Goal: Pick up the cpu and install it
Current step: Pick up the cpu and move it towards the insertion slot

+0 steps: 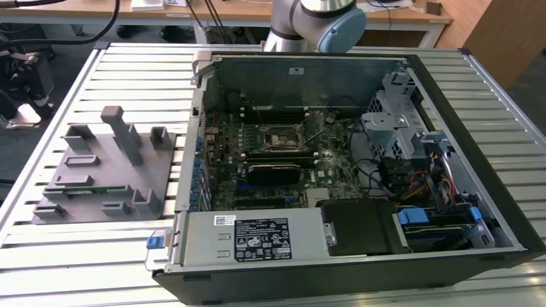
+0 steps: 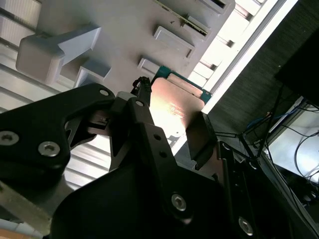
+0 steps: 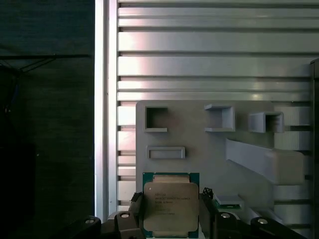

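Note:
The cpu (image 3: 170,205), a flat square chip with a silver-grey metal top and a thin green edge, sits between the two black fingers of my gripper (image 3: 170,211), which is shut on its opposite sides. It hangs well above the grey plastic tray (image 3: 199,149), near the tray's edge by the table rim. In the second wrist view the cpu (image 2: 175,110) shows its shiny face between the fingers (image 2: 143,107), with the tray (image 2: 124,30) behind it. The open computer case (image 1: 341,160) lies on the table, its motherboard socket (image 1: 277,139) in the middle.
The tray (image 1: 94,173) with upright posts lies at the exterior view's left of the case on a slatted metal table (image 1: 128,70). A power supply (image 1: 256,238) and drive cage (image 1: 435,217) fill the case's near side. The arm's base (image 1: 311,25) stands behind the case.

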`<state>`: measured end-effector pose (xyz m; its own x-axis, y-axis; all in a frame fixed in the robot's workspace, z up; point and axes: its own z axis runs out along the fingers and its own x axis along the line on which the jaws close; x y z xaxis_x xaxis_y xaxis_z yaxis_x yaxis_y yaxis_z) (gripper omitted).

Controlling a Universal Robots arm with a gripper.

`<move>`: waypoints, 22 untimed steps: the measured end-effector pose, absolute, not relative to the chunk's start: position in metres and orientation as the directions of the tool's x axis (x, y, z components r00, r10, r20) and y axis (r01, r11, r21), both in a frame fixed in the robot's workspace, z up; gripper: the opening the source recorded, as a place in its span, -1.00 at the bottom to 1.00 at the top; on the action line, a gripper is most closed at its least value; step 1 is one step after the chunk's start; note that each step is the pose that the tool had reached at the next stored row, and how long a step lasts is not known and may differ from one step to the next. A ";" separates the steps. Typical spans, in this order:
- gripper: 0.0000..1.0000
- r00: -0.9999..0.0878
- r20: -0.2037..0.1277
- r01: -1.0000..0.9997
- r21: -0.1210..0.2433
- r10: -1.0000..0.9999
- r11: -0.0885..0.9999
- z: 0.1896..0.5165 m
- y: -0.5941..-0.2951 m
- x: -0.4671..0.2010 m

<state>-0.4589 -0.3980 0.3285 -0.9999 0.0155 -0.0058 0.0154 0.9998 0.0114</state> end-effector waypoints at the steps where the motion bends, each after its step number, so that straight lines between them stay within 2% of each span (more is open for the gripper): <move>1: 0.06 -1.000 -0.006 0.015 0.011 0.016 1.000 0.329 -0.398 -0.459; 22: 0.06 -1.000 -0.006 0.015 0.011 0.016 1.000 0.354 -0.398 -0.459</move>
<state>-0.4589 -0.3977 0.3541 -0.9999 0.0155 -0.0059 0.0155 0.9998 0.0114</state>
